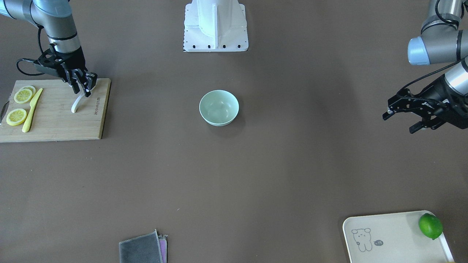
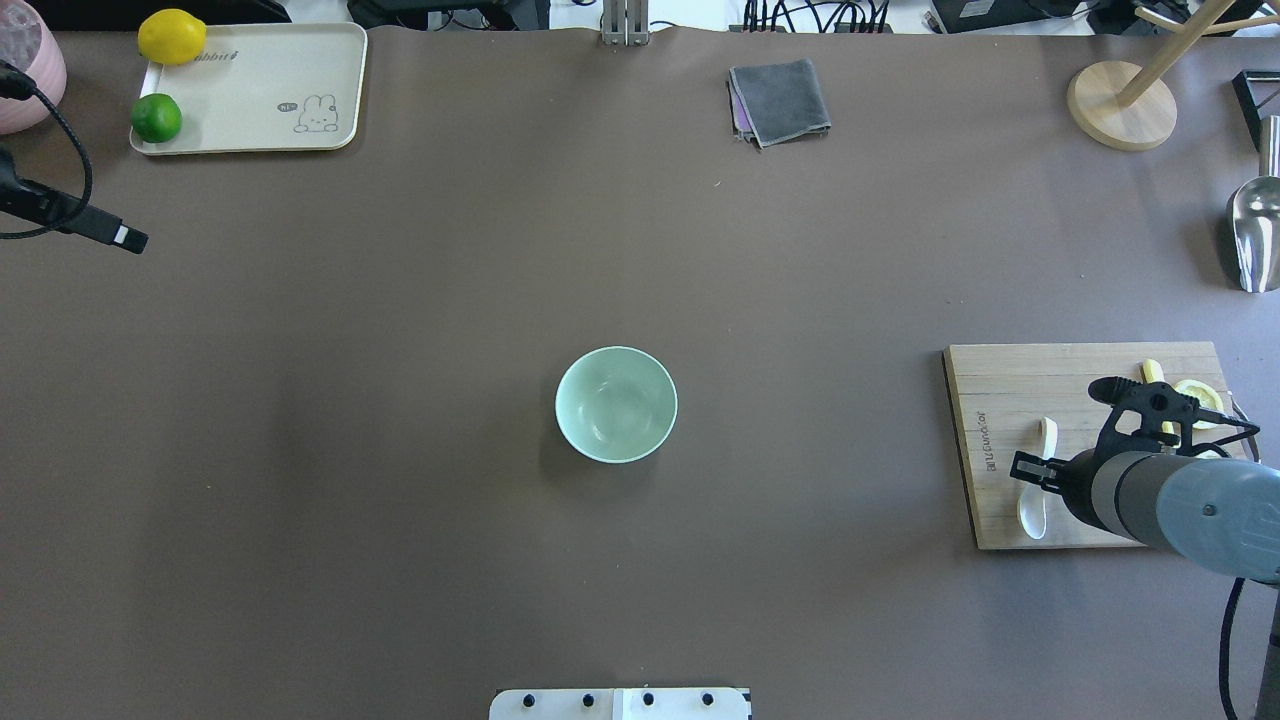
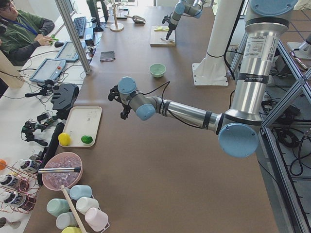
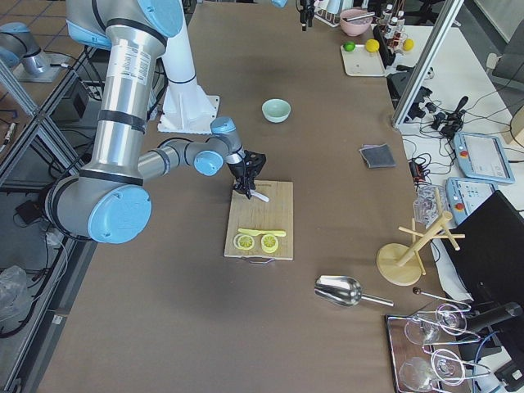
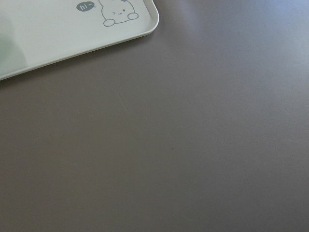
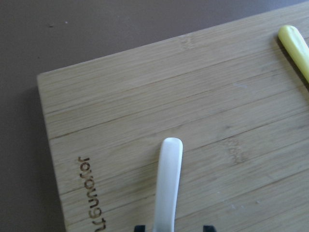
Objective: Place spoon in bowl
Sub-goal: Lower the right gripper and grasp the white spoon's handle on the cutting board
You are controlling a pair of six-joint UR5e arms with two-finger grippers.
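The white spoon (image 1: 76, 106) lies on a wooden cutting board (image 1: 55, 124) at the view's left, handle toward the board's edge. My right gripper (image 1: 82, 90) is down over the spoon's handle, jaws open and straddling it. In the right wrist view the spoon's handle (image 6: 168, 183) runs up between two fingertips (image 6: 139, 227) that just show at the bottom edge. The mint-green bowl (image 1: 218, 107) stands empty at the table's middle, far from the spoon. My left gripper (image 1: 400, 122) is open and empty, held above the table on the other side.
A yellow knife (image 1: 32, 109) and lemon slices (image 1: 16, 117) lie on the board beside the spoon. A cream tray (image 1: 387, 237) with a lime (image 1: 430, 225), a grey cloth (image 1: 142, 250) and the white robot base (image 1: 215, 25) sit around the table's edges.
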